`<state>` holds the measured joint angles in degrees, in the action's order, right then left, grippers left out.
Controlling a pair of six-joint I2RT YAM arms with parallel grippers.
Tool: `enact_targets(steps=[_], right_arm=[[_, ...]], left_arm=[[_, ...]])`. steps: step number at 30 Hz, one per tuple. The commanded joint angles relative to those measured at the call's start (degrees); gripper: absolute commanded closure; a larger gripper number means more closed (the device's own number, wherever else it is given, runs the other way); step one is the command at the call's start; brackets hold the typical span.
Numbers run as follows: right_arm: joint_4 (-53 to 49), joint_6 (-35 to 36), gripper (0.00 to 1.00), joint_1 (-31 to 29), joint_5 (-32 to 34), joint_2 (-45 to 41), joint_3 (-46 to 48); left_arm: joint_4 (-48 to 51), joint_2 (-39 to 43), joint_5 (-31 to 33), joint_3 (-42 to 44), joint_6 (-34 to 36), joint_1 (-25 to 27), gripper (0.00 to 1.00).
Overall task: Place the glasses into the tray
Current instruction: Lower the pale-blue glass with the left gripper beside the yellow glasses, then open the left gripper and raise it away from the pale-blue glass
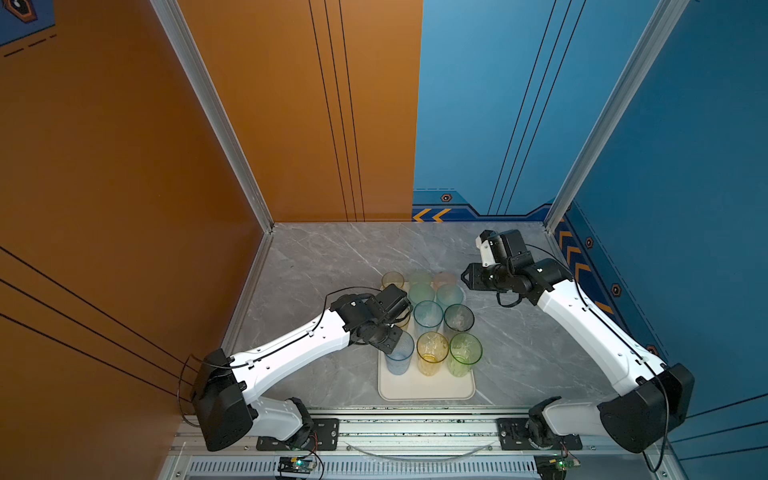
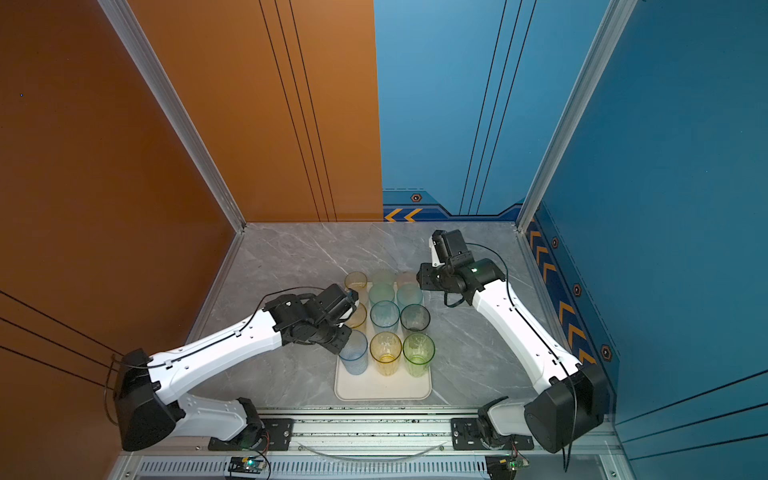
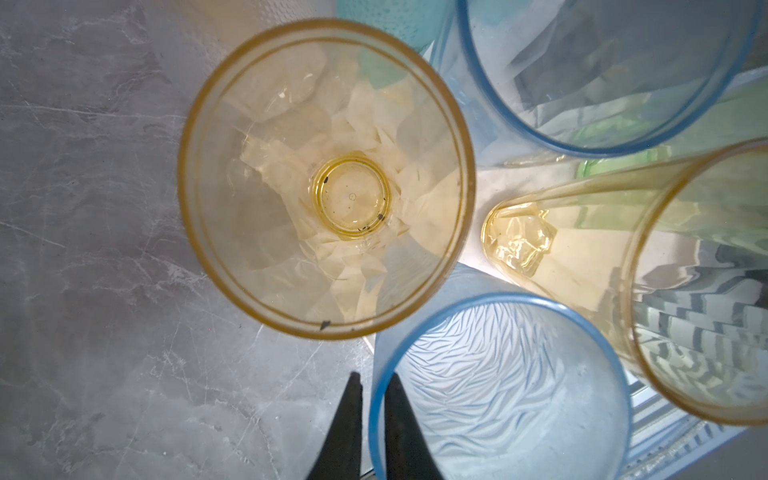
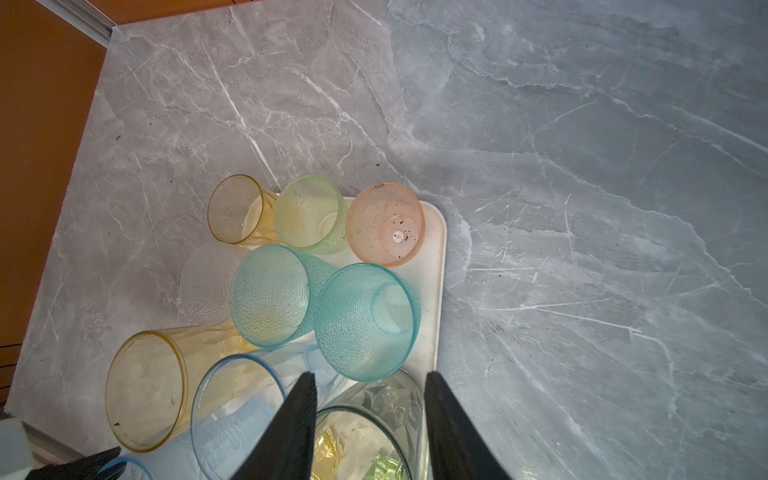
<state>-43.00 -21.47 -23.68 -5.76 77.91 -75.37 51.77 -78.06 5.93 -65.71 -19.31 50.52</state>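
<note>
- Surface (image 1: 332, 257): grey marble-look slab w/ white veins, smooth and flat.
- Tray (image 1: 424, 390): cream-white rect., rounded corners, low raised rim, matte. It lies mid-surface, and its near end is bare.
- Glasses (image 1: 428, 313): translucent tapered tumblers w/ round mouths up. They stand packed in rows on the tray's middle and far parts, rims close together.
- Near row, tall and glossy: blue glass (image 1: 399, 353) w/ wavy ribbed wall, yellow glass (image 1: 432, 353), green glass (image 1: 465, 349).
- Far rows, shorter: teal glasses (image 4: 270, 295) w/ pebbled frosted skin. The pink glass (image 4: 384, 224) has the same texture, w/ dark specks inside.
- Clear frosted glass (image 4: 205, 278): by the tray's left edge. Can't tell if it's fully on the tray.
- R pincer (image 4: 371, 376): black wedge-shaped fingers well apart, nothing between them. It hangs by the tray's far right corner.
- L pincer (image 3: 374, 376): two slim black pointed fingers astride the blue glass's rim, one inside and one outside. There's a thin gap on the outer side, so can't tell if it's clamped.
</note>
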Motion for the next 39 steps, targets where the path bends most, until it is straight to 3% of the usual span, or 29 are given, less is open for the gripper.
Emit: enact_targets(steps=[1, 39], right_arm=[[-1.60, -0.23, 0.58, -0.05, 1.41, 0.31, -1.13], [-2.34, -0.59, 0.58, -0.66, 2.16, 0.21, -0.65]], left_arm=[[0.36, 0.10, 0.44, -0.65, 0.50, -0.52, 0.85], [-1.00, 3.33, 0.02, 1.59, 0.63, -0.63, 0.82]])
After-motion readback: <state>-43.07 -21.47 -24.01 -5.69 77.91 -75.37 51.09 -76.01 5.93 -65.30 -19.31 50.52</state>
